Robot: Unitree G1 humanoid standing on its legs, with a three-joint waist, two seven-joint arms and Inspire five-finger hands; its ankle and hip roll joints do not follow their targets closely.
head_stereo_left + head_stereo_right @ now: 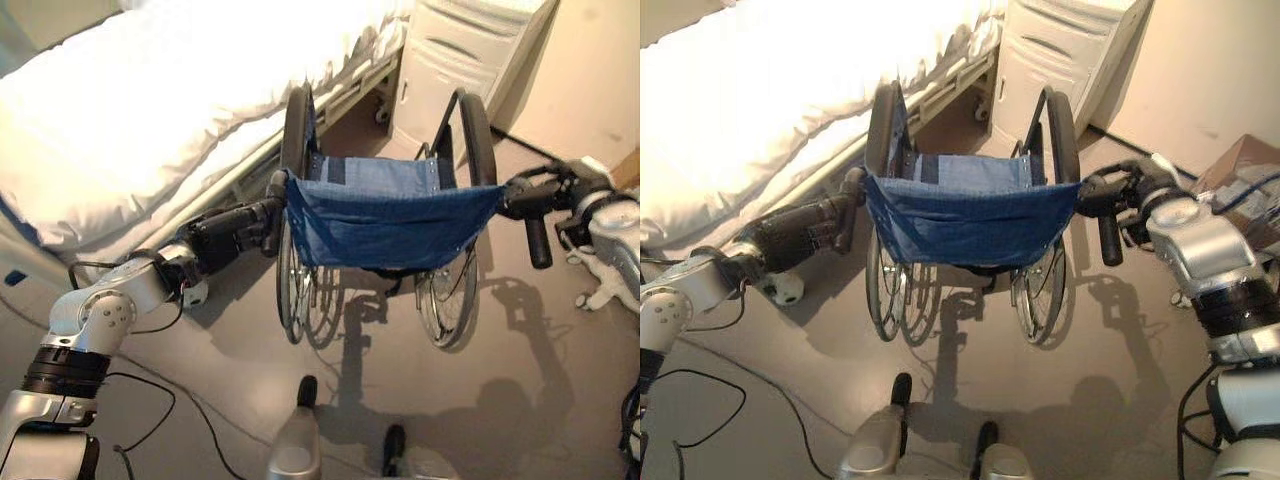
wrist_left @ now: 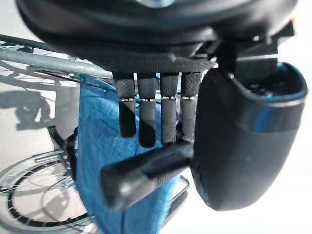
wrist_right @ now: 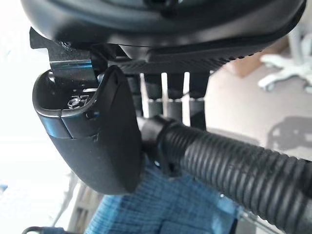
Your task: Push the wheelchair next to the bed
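1. Left eye view: you face the back of a wheelchair w/ a blue fabric backrest and two big spoked wheels, standing on grey floor. A bed w/ white bedding runs along the chair's left side, close by but apart; a white cabinet stands past the chair, at the bed's end. Your left hand reaches in from the lower left to the left push handle. Your right hand comes from the right at the right push handle, which points down.

2. Right eye view: same scene. Left hand's dark fingers sit on the left handle; right hand is at the right handle beside the backrest's upper corner. A cardboard box sits at far right.

3. Left wrist view: fingers curl down behind the smooth black handle, thumb closing on its near side, so it is held. Blue fabric and a wheel show past it.

4. Right wrist view: fingers curl behind the ribbed black grip, thumb pressed on its front, so it is held. Blue fabric lies below.
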